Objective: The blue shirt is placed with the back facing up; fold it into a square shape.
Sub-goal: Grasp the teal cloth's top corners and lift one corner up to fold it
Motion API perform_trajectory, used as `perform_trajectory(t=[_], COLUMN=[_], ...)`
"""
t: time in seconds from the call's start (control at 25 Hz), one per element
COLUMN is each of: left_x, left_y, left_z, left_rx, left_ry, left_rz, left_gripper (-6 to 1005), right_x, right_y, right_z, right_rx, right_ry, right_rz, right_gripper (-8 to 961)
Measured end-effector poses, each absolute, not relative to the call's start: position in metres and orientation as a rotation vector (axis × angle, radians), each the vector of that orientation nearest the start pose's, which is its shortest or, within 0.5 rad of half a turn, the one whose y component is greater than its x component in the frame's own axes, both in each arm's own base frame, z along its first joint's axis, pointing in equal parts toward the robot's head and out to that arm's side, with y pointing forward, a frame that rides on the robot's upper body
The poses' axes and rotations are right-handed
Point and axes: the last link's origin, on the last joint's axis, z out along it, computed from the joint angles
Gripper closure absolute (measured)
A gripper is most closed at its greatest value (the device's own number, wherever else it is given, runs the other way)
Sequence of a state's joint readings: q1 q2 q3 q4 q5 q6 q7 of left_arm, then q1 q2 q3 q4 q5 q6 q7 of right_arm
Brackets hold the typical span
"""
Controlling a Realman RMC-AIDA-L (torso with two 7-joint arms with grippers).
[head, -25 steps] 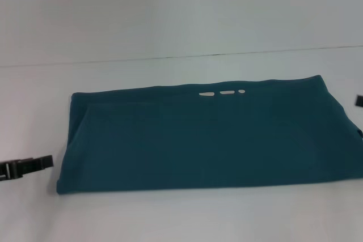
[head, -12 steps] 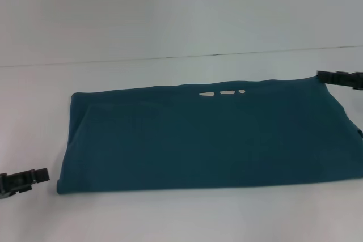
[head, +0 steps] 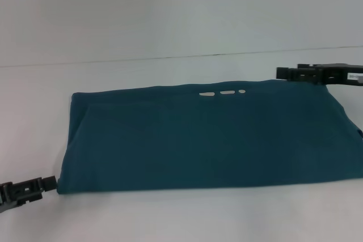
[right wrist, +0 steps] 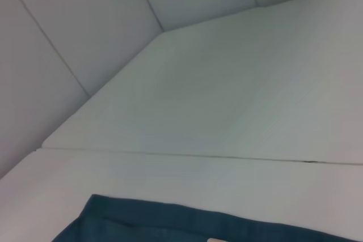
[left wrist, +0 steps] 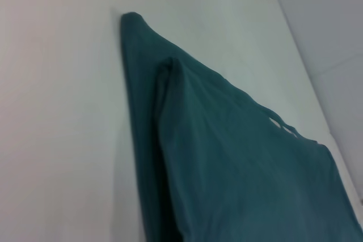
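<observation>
Left end effector at shirt near-left corner, right end effector over far-right edge; jaw state unclear. Pinch corners squarely, fold evenly.

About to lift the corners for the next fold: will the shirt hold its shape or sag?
Likely floppy: the shirt lies flat in soft stacked layers, so it should sag between the left gripper and the right gripper. It looks light. The layers may slide apart, since the fold edges look loose in the left wrist view.

No legible text, brand, number or sign appears in any view. The blue shirt bears three small white marks near its far edge; they form no readable characters.
</observation>
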State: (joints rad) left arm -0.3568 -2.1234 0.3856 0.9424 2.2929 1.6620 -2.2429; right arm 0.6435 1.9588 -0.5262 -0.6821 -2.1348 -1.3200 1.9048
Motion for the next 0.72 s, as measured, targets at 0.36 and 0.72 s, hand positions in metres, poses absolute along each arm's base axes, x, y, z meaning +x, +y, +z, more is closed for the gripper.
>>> perform_trajectory(t=[0.36, 0.72], left_x=[-0.334, -0.328], left_y=[0.275, 0.285], left_z=[0.050, 0.031], left_rx=[-2.097, -2.118], left_ry=[-1.849, -1.939], left_rz=[-0.666, -0.689], left_gripper=[301, 303], right_x=[0.281, 0.280], right_y=[0.402, 0.404], right_z=[0.075, 0.080], right_rx=[-2.275, -2.263], right_ry=[1.157, 1.144], right_rz=[0.613, 0.614], right_gripper=[39, 39])
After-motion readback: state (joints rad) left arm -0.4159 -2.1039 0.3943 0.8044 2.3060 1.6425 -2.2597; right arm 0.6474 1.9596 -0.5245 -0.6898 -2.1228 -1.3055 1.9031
